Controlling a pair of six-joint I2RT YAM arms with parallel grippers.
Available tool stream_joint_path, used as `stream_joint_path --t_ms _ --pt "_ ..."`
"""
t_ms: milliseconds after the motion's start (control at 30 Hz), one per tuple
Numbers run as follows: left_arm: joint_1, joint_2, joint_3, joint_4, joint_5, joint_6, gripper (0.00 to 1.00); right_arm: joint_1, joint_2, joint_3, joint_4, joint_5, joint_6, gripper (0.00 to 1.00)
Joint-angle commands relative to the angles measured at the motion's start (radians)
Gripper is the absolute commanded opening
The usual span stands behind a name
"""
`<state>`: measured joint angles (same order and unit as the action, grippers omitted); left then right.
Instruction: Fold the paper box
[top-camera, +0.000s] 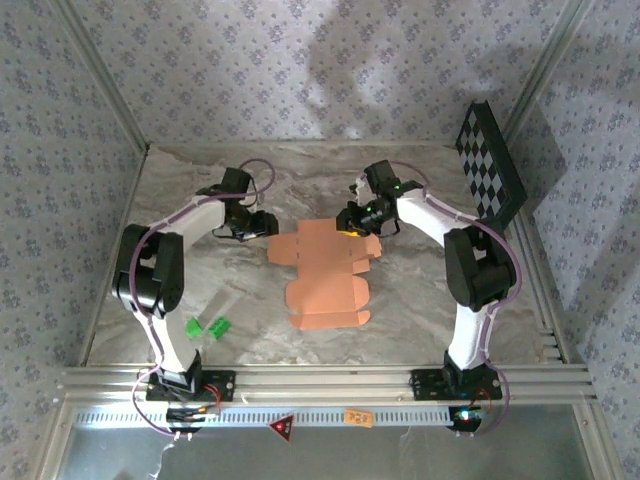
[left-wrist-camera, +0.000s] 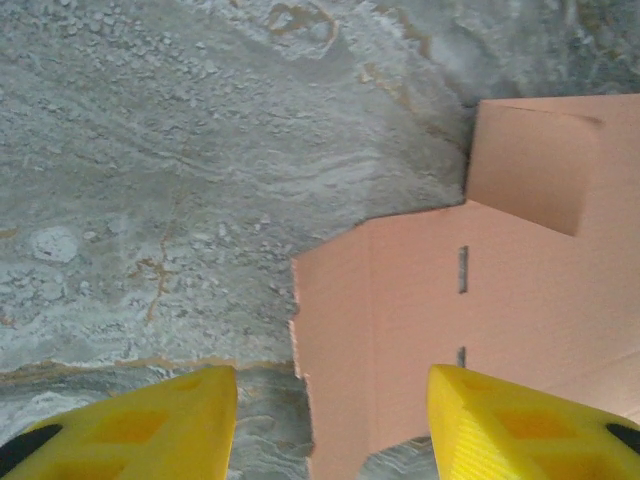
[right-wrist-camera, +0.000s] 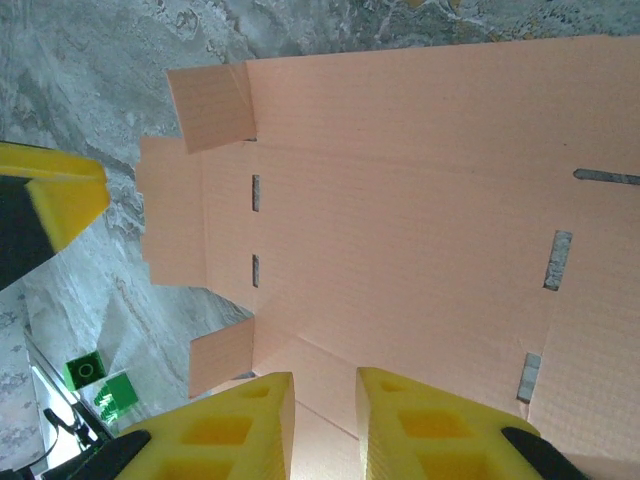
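The paper box is laid flat, centre frame; the left tool is spread wide open, the right tool narrowly parted.

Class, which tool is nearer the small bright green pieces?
Left. The left tool is beyond the small bright green pieces, at the salmon-orange paper box's left edge; the right tool is over the box's far right part.

The paper box is cut off by the left wrist view's right edge; from above, its far right corner is hidden under the right pincer.
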<state>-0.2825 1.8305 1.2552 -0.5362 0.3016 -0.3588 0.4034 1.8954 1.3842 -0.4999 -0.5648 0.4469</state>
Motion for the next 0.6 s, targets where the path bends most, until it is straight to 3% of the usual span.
stream_joint_path --t_ms 0,200,567 --pt "0.013 0.045 0.009 0.008 0.017 0.028 0.52 0.001 -0.039 -0.013 -0.018 0.009 -0.017 0.25" --pt "0.014 0.117 0.054 0.023 0.081 0.032 0.49 0.002 -0.034 -0.011 -0.019 0.005 -0.02 0.25" --pt "0.011 0.157 0.08 0.039 0.142 0.016 0.33 0.002 -0.03 0.001 -0.037 0.005 -0.03 0.25"
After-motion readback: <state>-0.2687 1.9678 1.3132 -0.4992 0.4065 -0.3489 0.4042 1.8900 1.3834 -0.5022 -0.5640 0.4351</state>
